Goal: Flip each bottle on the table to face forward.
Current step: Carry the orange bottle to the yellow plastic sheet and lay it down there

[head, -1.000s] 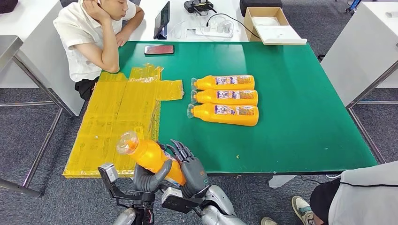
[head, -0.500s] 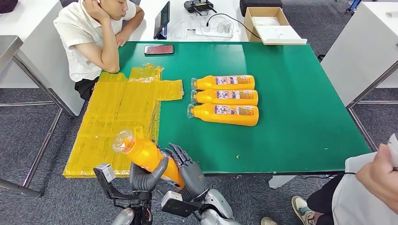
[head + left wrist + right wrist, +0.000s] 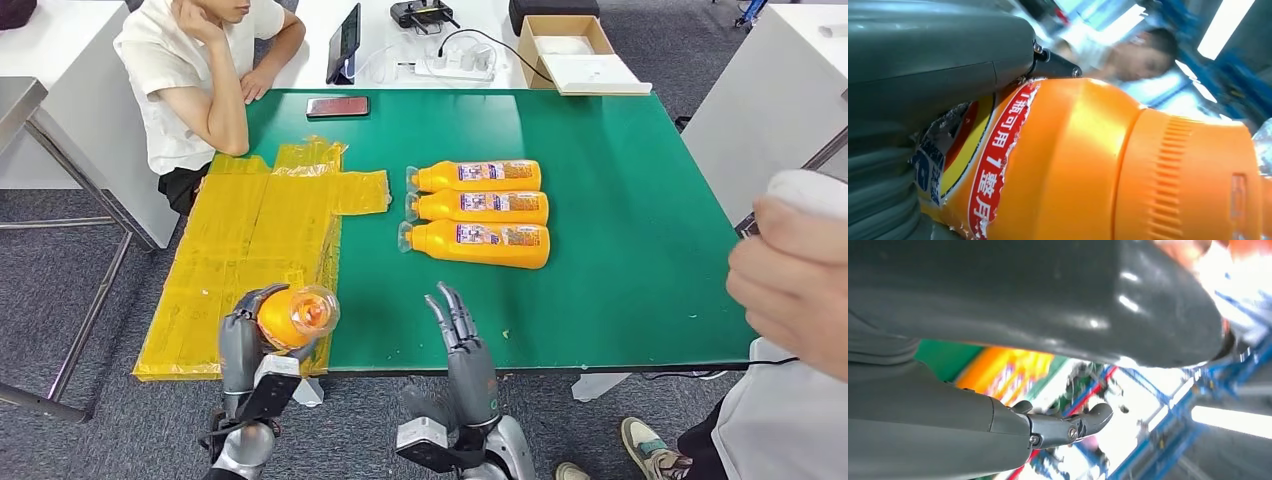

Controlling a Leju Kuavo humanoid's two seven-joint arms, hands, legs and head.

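— Where's the orange plastic bottle [image 3: 291, 318]?

— Gripped in the left hand [image 3: 246, 340], at the green tabletop [image 3: 620, 200]'s near edge. Right hand [image 3: 462, 348] holds nothing, fingers [image 3: 447, 310] spread.

— Best lay it label-up beside the three lying bottles [image 3: 478, 211].

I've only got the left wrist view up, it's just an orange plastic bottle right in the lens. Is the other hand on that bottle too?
Observer: No. In the head view the robot's right hand is raised beside it, fingers apart, holding nothing; the left hand alone grips the orange plastic bottle.
Operator: Which way is its cap pointing?
Observer: Up toward the head camera, so the clear cap faces the lens.
Operator: Any bottles on the table?
Observer: Three orange bottles lie side by side on the green table, labels up, caps toward the yellow taped sheet.
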